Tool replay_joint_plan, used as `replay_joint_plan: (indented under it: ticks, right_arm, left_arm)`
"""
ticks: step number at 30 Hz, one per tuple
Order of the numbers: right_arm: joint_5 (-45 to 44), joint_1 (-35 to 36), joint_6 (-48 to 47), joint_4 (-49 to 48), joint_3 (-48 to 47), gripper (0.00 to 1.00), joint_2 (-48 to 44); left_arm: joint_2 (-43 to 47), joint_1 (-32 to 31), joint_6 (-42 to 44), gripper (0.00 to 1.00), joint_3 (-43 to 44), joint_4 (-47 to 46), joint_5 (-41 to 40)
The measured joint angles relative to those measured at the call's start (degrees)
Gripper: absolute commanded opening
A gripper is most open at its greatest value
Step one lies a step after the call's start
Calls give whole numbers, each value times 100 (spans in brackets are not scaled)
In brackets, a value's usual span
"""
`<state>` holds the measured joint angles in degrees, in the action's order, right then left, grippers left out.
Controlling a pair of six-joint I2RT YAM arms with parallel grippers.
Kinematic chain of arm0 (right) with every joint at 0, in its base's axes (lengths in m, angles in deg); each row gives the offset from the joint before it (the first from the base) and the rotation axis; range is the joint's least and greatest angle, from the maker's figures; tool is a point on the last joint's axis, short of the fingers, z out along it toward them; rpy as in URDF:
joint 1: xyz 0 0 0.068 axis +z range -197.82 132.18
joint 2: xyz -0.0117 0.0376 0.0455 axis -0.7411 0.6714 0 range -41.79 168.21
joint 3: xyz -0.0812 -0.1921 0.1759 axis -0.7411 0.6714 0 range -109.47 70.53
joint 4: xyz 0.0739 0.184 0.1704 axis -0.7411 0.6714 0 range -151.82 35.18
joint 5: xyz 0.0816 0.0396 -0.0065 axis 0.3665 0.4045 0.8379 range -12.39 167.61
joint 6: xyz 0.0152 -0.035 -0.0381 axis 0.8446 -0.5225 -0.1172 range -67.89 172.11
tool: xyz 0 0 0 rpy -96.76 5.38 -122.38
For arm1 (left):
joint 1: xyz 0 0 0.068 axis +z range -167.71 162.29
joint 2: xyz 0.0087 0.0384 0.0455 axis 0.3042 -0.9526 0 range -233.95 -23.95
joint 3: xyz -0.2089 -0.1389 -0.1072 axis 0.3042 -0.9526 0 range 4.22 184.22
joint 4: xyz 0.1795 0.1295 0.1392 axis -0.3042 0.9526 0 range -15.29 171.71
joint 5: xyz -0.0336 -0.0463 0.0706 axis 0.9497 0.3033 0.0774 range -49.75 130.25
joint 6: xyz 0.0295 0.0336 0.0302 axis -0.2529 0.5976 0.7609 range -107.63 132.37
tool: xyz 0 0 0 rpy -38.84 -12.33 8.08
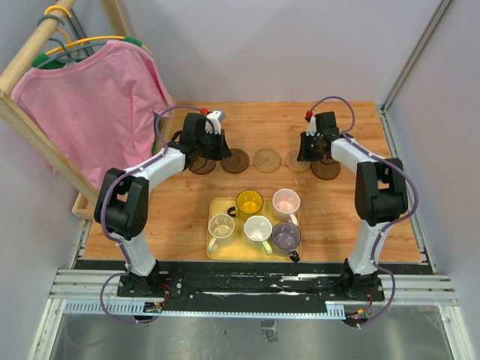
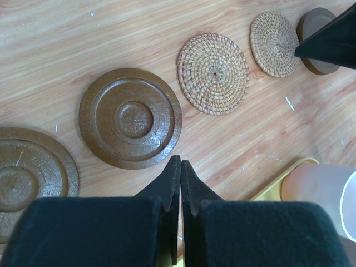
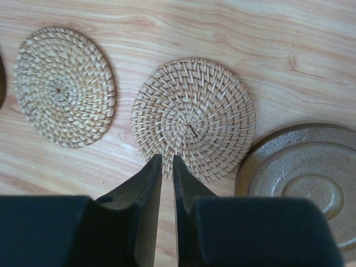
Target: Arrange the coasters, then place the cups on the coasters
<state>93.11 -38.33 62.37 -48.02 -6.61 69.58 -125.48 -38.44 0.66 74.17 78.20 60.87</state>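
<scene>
Bare table [image 1: 176, 214] lies open between the tray [image 1: 225, 253] and the far row. We count five coasters [image 1: 266, 160] there, three brown and two woven, and five cups [image 1: 258, 227] in the tray, near centre. The left gripper [image 2: 180, 162] has its fingers pressed together. The right gripper [image 3: 166, 160] shows a thin slit, empty, at a woven coaster's [image 3: 192, 119] near edge. The leftmost coaster [image 2: 28, 172] is cut off.

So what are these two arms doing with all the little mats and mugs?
Two robot arms are setting out five coasters in a row on the wooden table. The left gripper, closed and empty, hovers beside a dark brown coaster. The right gripper, open only a slit, is poised at the edge of a woven coaster. The five cups stand on the yellow tray, none on a coaster yet.
</scene>
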Motion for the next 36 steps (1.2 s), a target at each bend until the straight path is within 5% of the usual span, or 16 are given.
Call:
replay_joint_plan:
  ticks: [12, 22, 36]
  right_arm:
    - [-605, -103, 72, 118, 385, 28, -1384]
    - [-758, -179, 203, 162, 1419, 11, -1661]
    - [-549, -181, 304, 74, 1486, 9, -1086]
  left_arm:
    - [24, 0, 0, 0, -35, -2, -4]
    - [92, 0, -59, 1, -278, -83, -157]
    - [186, 0, -153, 0, -697, -133, -452]
